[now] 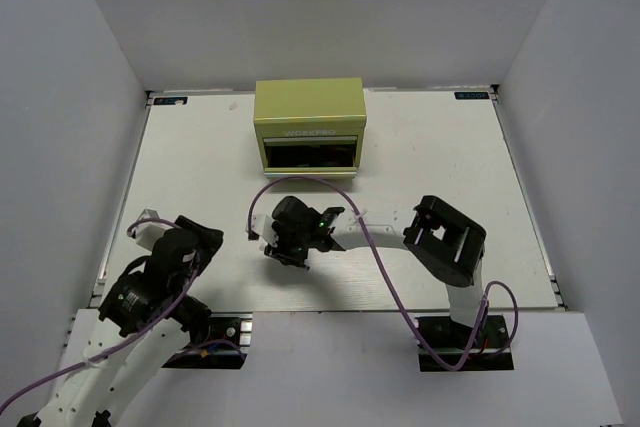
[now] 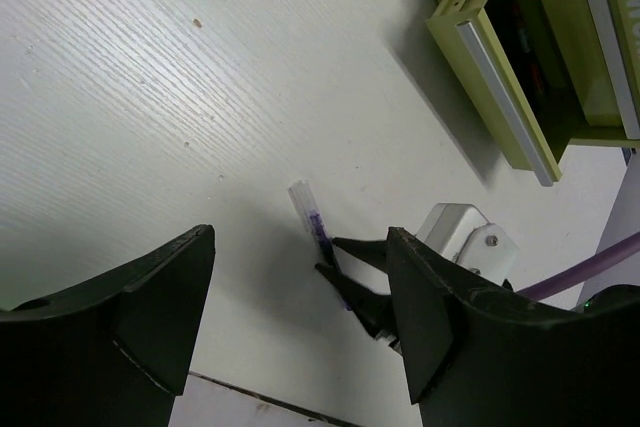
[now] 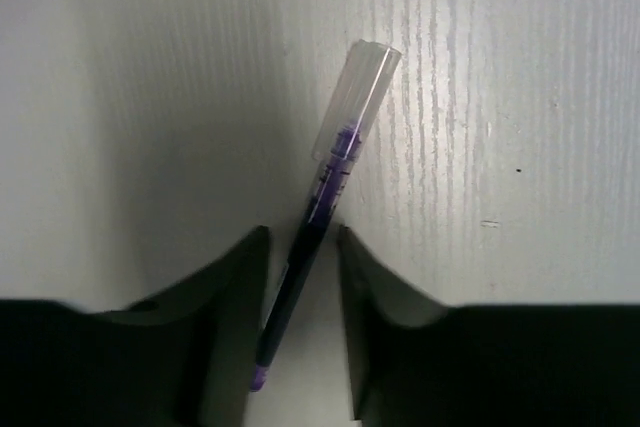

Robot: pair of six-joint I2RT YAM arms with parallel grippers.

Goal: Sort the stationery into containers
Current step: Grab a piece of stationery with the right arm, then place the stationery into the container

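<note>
The purple pen (image 3: pixel 318 215), clear cap (image 3: pixel 356 97) on, lies on the bench (image 1: pixel 440 157) near the olive tool chest (image 1: pixel 309 125), between the right end effector (image 3: pixel 303 247) fingers. The left end effector (image 2: pixel 300 317) hangs spread apart, holding nothing.

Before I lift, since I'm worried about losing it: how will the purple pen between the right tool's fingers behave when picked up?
The purple pen looks thin and rigid, so it probably won't bend. Its round, smooth barrel may slip or pivot in the right tool, whose fingers flank only its lower half. If dropped on the flat table, it would likely roll.
</note>
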